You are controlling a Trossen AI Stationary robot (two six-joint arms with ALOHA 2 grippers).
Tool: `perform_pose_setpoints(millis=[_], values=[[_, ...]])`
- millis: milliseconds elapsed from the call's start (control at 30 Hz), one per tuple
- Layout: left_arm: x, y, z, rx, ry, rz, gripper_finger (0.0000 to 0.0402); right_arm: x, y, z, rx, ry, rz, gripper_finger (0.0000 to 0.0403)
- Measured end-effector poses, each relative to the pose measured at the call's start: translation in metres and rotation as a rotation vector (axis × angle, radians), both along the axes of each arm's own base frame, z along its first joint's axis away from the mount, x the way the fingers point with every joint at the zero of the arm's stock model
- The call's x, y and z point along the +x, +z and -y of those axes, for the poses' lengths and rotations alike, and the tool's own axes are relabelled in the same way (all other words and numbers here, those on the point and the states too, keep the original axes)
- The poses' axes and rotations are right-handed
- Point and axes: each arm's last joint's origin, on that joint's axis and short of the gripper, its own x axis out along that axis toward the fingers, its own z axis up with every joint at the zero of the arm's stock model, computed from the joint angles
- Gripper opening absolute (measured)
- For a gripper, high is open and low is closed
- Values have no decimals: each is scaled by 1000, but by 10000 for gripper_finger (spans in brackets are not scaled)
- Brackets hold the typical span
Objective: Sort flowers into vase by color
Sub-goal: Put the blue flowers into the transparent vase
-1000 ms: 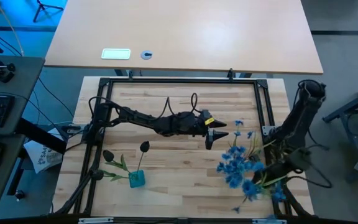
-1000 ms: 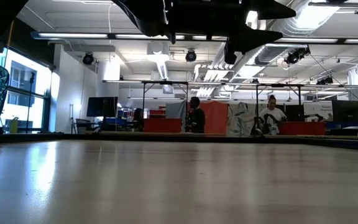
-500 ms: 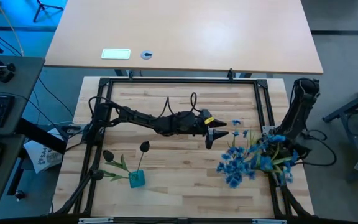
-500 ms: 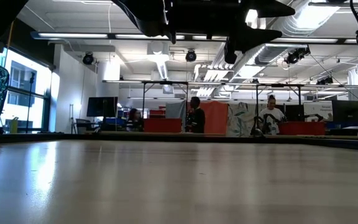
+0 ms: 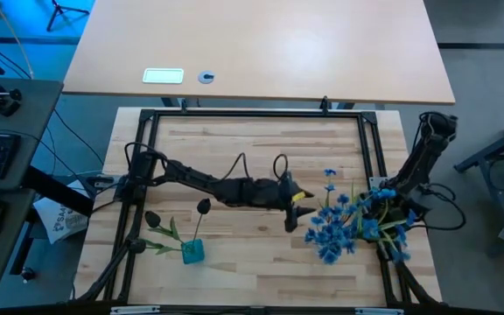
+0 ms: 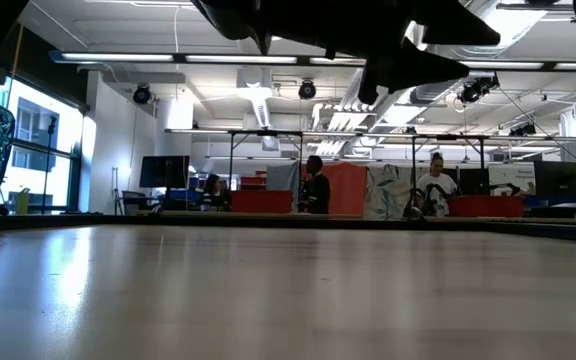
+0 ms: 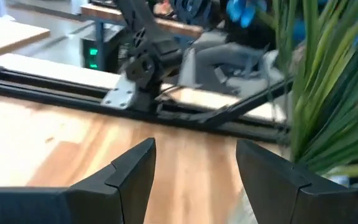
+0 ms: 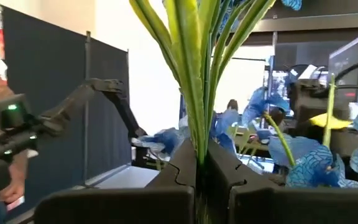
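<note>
I read the pale wooden slatted table (image 5: 234,157) from the high view as a clock face, twelve at the far edge. The biggest thing on it is the bunch of green-stemmed artificial sprigs with small bright blue blossoms (image 5: 339,220), sitting at about four o'clock. Its blossom heads fan toward the table's middle while its stems run out toward the right rail, so its long axis lies roughly three to nine, tilted a little.

The right gripper (image 8: 200,163) has those stems: in its wrist view both dark fingers are pressed together around a tight sheaf of green stalks, with blue petals beyond. From above, that arm stands at the three-to-four o'clock edge.

The left arm reaches from nine o'clock across the centre, and the left gripper (image 5: 292,210) hangs just beside the blossoms, on their nine o'clock side. Its two fingers (image 7: 132,171) stand spread with bare wood between them, and green stalks show close by.

The small teal glass vase (image 5: 192,252) stands at seven o'clock, holding the leafy stems with single dark buds (image 5: 203,206).

I judge the left hand nearer the blossom ends, so a handover would approach across the stems, not along them.
</note>
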Motion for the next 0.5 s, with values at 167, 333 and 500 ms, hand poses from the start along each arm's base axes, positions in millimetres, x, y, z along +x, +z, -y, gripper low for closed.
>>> perform_pose_setpoints(millis=[167,333,500], values=[[2,-18,12,67,48,-31,209,8,-3,1,1,-19,-16,0],[10,-42,17,36,44,-41,209,15,-8,0,5,-8,-40,0],[20,-54,22,35,32,-49,209,21,-13,-1,-1,-25,-64,0]])
